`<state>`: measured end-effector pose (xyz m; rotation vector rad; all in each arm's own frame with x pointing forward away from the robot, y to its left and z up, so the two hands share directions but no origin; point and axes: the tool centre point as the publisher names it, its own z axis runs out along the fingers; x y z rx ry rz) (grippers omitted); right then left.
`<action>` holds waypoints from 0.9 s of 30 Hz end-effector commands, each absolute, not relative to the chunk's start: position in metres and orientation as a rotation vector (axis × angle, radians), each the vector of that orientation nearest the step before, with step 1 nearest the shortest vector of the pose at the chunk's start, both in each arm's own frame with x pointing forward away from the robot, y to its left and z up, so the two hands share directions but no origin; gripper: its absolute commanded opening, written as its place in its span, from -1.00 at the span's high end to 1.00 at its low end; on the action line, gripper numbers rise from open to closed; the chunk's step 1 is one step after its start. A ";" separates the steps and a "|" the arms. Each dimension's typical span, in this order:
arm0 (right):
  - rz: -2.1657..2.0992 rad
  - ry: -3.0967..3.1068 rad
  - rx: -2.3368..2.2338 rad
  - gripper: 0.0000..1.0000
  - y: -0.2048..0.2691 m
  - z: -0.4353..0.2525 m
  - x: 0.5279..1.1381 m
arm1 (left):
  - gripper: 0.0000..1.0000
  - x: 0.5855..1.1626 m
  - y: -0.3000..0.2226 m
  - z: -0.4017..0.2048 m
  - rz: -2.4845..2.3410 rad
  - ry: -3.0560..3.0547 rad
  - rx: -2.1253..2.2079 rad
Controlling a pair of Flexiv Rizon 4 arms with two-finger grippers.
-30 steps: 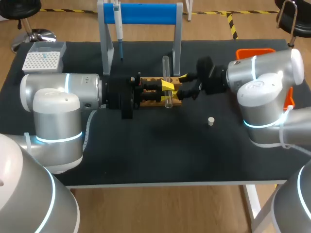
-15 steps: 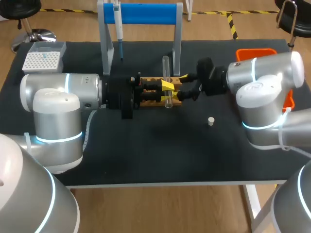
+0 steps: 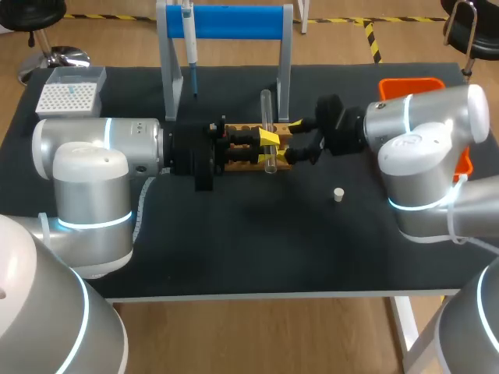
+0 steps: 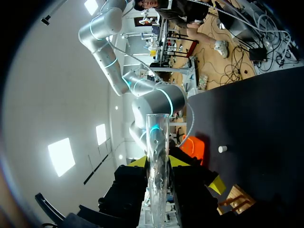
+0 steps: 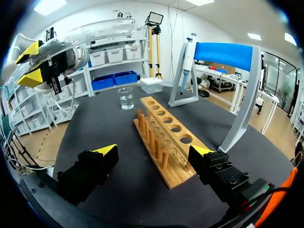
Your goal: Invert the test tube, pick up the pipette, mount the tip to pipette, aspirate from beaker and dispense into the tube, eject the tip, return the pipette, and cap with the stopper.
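A clear glass test tube (image 3: 266, 109) lies about level over the wooden rack (image 3: 248, 156), with my left gripper (image 3: 269, 142) shut on its near part. In the left wrist view the tube (image 4: 156, 133) lies between the fingers of my left gripper (image 4: 159, 167). My right gripper (image 3: 301, 140) stands open just right of the tube, over the rack's right end. In the right wrist view its fingers (image 5: 107, 151) straddle the rack (image 5: 166, 142), and the held tube (image 5: 95, 29) shows off to one side. The pipette (image 3: 189, 39) hangs on the blue stand. The white stopper (image 3: 338, 194) lies on the mat. A beaker (image 5: 126, 98) stands beyond the rack.
A tip box (image 3: 70, 93) sits at the back left corner. The blue-barred stand (image 3: 234, 22) rises behind the rack. An orange bin (image 3: 409, 82) sits at the back right, partly behind my right arm. The black mat (image 3: 257, 249) covers the table in front.
My right arm has drifted slightly to the right. The left arm and the tube in its gripper have not moved.
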<state>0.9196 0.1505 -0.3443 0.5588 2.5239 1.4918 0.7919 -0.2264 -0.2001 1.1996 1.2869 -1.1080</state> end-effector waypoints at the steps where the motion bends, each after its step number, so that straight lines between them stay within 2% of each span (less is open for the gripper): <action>1: 1.489 2.523 0.560 -1.00 0.150 -0.344 0.919 | 1.00 0.792 -0.226 -0.200 -1.106 1.286 1.200; 12: 1.489 2.523 0.560 -1.00 0.150 -0.344 0.919 | 1.00 0.793 -0.225 -0.200 -1.109 1.306 1.194; 27: 1.489 2.523 0.560 -1.00 0.150 -0.344 0.919 | 1.00 0.833 -0.200 -0.190 -1.470 1.695 0.791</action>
